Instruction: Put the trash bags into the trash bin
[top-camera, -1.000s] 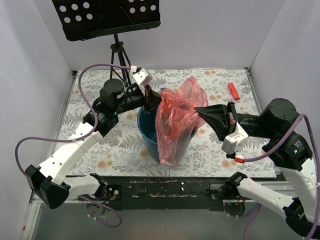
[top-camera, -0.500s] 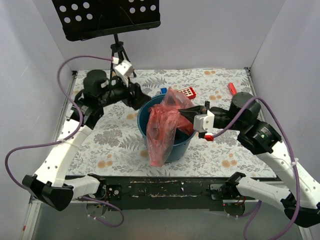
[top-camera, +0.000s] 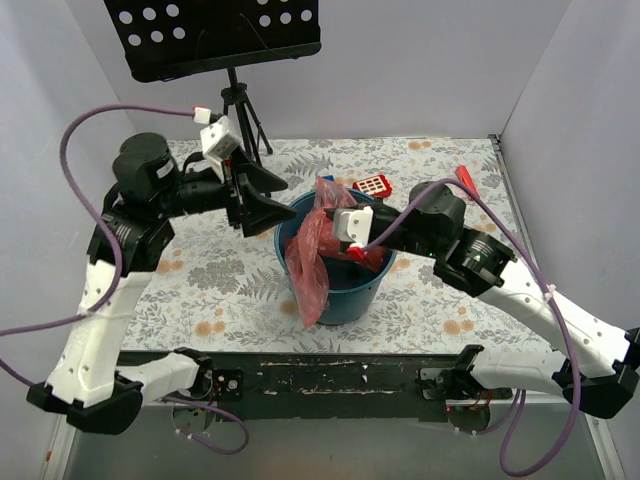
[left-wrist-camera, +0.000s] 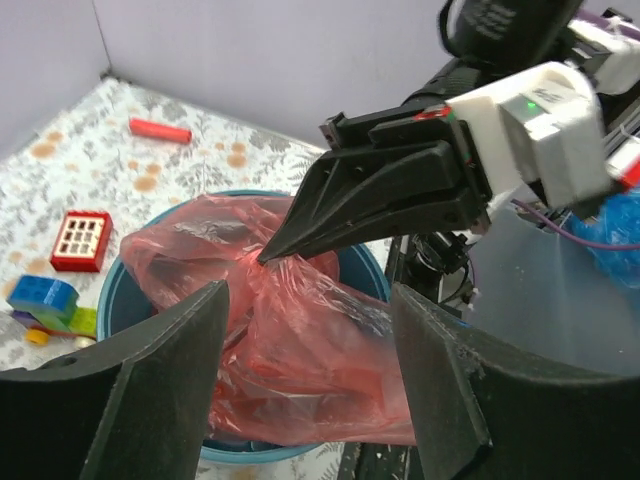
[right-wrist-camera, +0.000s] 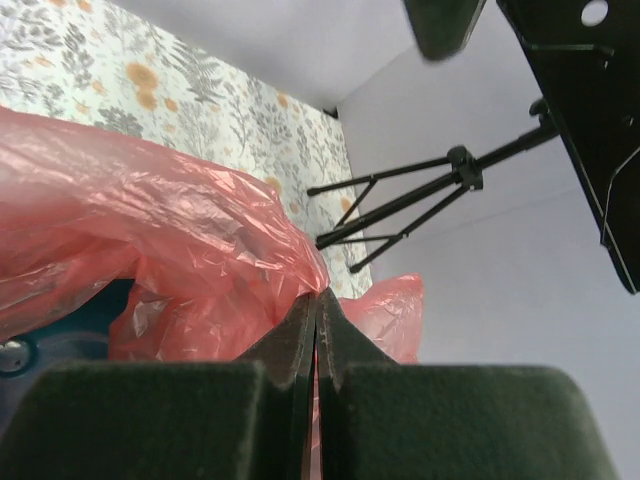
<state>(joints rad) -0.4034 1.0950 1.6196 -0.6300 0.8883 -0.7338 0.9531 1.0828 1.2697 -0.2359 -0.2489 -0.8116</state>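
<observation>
The teal trash bin (top-camera: 362, 293) stands mid-table. A crinkly pink-red trash bag (top-camera: 306, 258) lies partly inside it, and a fold hangs over the near-left rim down the outer wall. My right gripper (top-camera: 327, 217) reaches in from the right, above the bin, and is shut on a pinch of the bag (right-wrist-camera: 160, 215); the film bunches at the fingertip line of the right gripper (right-wrist-camera: 318, 296). My left gripper (top-camera: 270, 207) hovers just left of the rim, open and holding nothing. In its wrist view the bag (left-wrist-camera: 300, 370) and the bin's rim (left-wrist-camera: 112, 300) show between the spread fingers (left-wrist-camera: 165, 385).
A flat red box with white squares (top-camera: 373, 185) and small coloured bricks (left-wrist-camera: 42, 300) lie behind the bin. A red stick (top-camera: 466, 176) lies at the back right. A music-stand tripod (top-camera: 238, 110) stands at the back left. White walls close in three sides.
My left gripper let go of the bag, opened and drew back left. My right gripper carried the bag left and down, so it collapsed into the bin.
</observation>
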